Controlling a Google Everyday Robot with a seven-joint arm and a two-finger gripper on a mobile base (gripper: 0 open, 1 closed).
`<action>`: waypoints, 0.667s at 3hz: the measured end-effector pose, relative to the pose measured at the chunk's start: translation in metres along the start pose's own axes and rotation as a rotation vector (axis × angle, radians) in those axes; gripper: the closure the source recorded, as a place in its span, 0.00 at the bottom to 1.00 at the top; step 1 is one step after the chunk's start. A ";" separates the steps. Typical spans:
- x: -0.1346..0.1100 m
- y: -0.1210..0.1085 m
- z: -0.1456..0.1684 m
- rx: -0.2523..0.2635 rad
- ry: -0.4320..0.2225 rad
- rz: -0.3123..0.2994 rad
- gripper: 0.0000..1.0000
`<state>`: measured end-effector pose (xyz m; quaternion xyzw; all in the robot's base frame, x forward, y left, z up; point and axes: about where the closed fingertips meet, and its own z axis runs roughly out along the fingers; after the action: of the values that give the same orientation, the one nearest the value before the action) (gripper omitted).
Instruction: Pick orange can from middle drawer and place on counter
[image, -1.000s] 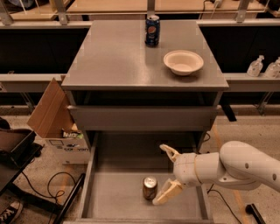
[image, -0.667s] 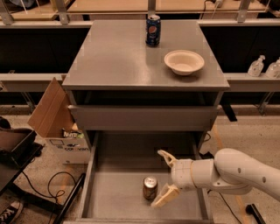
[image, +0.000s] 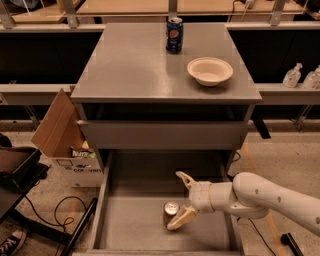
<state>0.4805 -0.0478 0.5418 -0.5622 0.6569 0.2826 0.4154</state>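
Note:
The orange can stands upright on the floor of the open middle drawer, silver top showing. My gripper reaches in from the right on a white arm. It is open: one finger points up behind the can, the other finger lies right beside the can's right side. The can sits at the edge of the gap, not clasped. The counter is the grey top slab above.
A dark blue Pepsi can and a cream bowl stand on the counter. The upper drawer juts out slightly above the middle one. A cardboard box sits on the floor at left, cables beside it.
The gripper and arm have slid left and a little down inside the drawer, bringing the lower finger up against the can. The can has not moved.

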 end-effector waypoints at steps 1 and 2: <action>0.020 -0.017 0.012 0.032 -0.025 0.023 0.00; 0.041 -0.018 0.013 0.056 -0.027 0.047 0.00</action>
<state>0.5004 -0.0616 0.5020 -0.5308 0.6719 0.2813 0.4332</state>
